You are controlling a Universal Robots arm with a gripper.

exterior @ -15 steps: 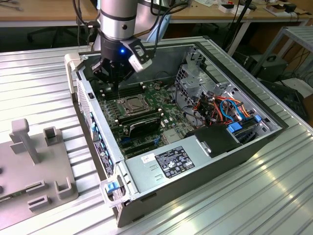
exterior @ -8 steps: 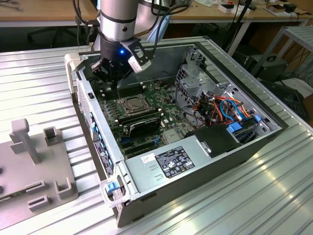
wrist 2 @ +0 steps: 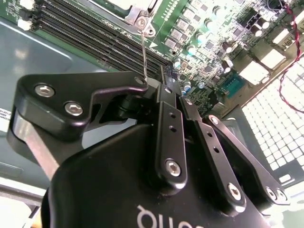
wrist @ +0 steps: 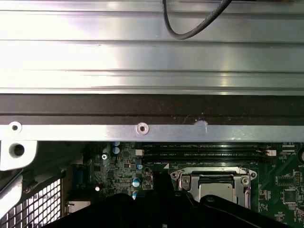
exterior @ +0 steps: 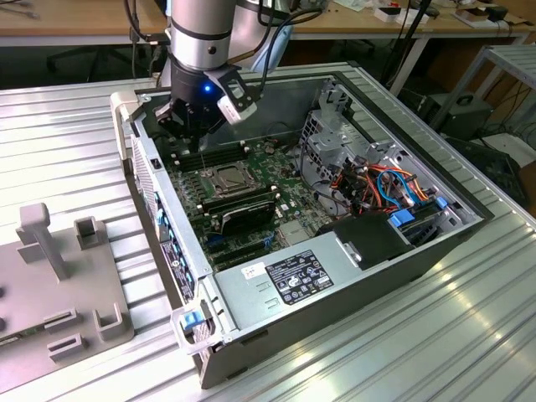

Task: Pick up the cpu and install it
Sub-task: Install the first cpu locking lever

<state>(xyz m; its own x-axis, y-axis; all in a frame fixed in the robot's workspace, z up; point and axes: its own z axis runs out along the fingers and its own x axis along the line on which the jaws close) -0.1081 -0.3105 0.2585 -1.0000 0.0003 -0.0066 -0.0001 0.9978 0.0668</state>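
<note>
My gripper [exterior: 199, 132] hangs inside the open computer case [exterior: 469, 222], just behind the motherboard's metal-framed socket [exterior: 222, 177]. In the second wrist view its black fingers [wrist 2: 164, 90] are shut together on the upper end of a thin wire socket lever [wrist 2: 144, 52]. That lever rises from the socket's corner to the fingertips. It also shows as a fine upright line, the lever [exterior: 201, 155], in the exterior view. A dull grey square, seemingly the cpu [wrist: 216, 186], lies inside the socket frame [wrist: 183, 180]; most of it is in plain view.
Long black memory slots [wrist 2: 95, 40] run beside the socket. A black heatsink [exterior: 243, 209], the power supply [exterior: 293, 276] and bundled coloured cables [exterior: 377, 180] fill the case toward the exterior view's right. A grey fixture block [exterior: 59, 276] stands on the ribbed aluminium table [exterior: 469, 335] at its left.
</note>
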